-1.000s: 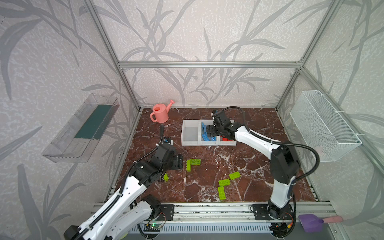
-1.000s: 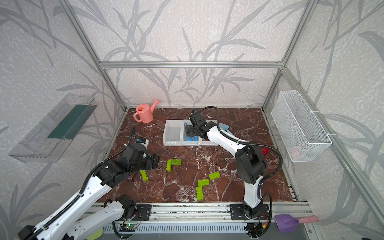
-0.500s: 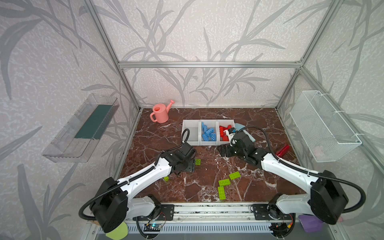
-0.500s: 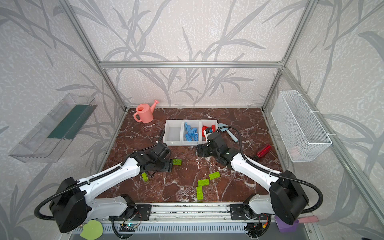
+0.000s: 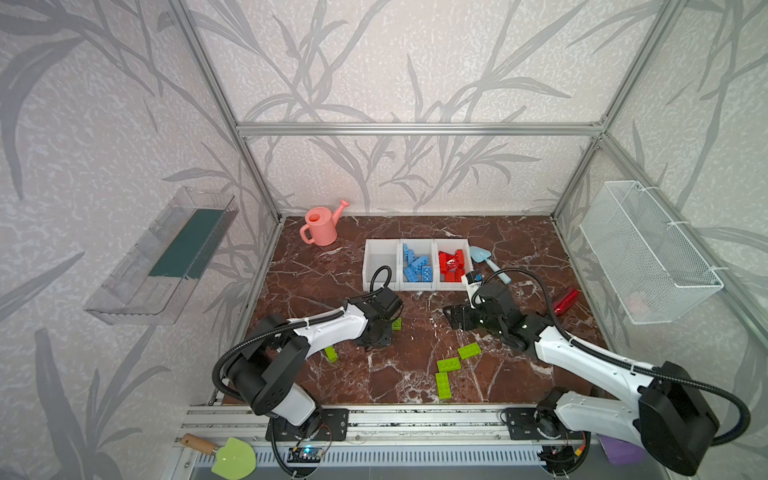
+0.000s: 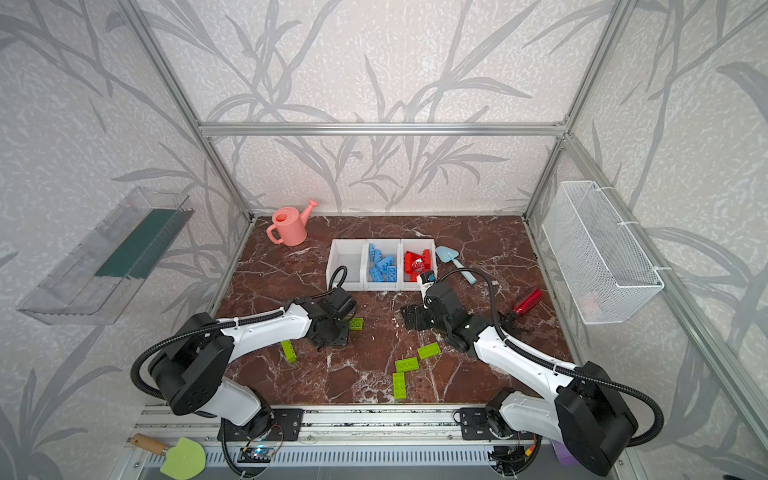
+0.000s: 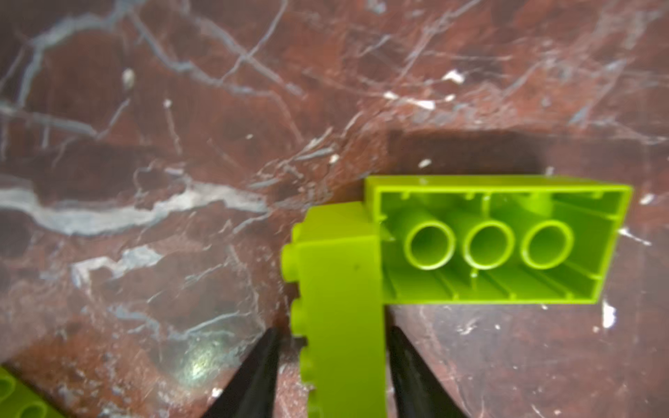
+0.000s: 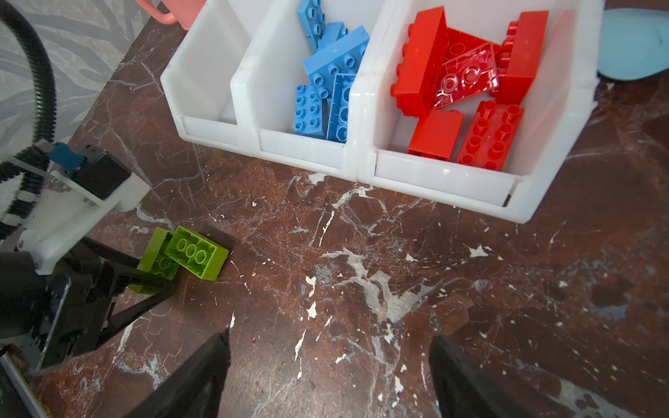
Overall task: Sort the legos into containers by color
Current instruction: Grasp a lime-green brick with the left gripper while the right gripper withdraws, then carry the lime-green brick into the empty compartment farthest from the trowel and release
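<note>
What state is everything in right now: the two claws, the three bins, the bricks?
Left gripper: astride a green brick, grip unclear.
Right gripper: open, empty.
Left bin: empty.
Middle bin: holds blue bricks.
Right bin: holds red bricks.
Other green bricks: loose on the floor.

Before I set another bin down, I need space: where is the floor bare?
Bare: between watering can and containers; behind the containers; back-right corner past the scoop. Crowded: front centre, with green legos, left gripper, right gripper.
</note>
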Controlling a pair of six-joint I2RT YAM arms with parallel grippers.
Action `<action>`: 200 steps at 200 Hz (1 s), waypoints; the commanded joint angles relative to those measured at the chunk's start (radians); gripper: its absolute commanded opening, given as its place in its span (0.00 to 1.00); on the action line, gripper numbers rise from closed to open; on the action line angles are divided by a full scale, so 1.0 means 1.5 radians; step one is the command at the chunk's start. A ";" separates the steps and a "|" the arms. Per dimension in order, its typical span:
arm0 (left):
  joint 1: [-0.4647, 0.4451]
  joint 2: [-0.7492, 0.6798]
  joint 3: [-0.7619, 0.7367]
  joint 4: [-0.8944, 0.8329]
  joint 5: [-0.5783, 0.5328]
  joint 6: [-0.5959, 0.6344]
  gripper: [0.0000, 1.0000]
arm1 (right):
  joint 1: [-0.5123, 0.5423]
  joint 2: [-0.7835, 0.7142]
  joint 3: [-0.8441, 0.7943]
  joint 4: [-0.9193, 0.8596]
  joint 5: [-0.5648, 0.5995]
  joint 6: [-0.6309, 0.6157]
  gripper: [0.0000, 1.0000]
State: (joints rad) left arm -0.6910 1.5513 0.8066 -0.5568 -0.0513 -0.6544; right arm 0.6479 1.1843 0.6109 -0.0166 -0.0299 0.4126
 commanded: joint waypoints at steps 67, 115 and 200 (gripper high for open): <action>0.000 -0.014 0.048 -0.032 -0.034 0.001 0.22 | -0.002 0.019 -0.010 0.044 -0.031 0.010 0.86; 0.004 -0.039 0.144 -0.100 -0.091 0.015 0.21 | -0.002 0.033 -0.013 0.058 -0.063 0.016 0.86; 0.106 0.072 0.355 -0.111 -0.069 0.076 0.21 | -0.002 0.025 -0.019 0.066 -0.079 0.017 0.87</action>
State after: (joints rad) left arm -0.5728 1.5879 1.2556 -0.6964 -0.1577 -0.5781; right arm 0.6479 1.2259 0.5903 0.0597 -0.1326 0.4335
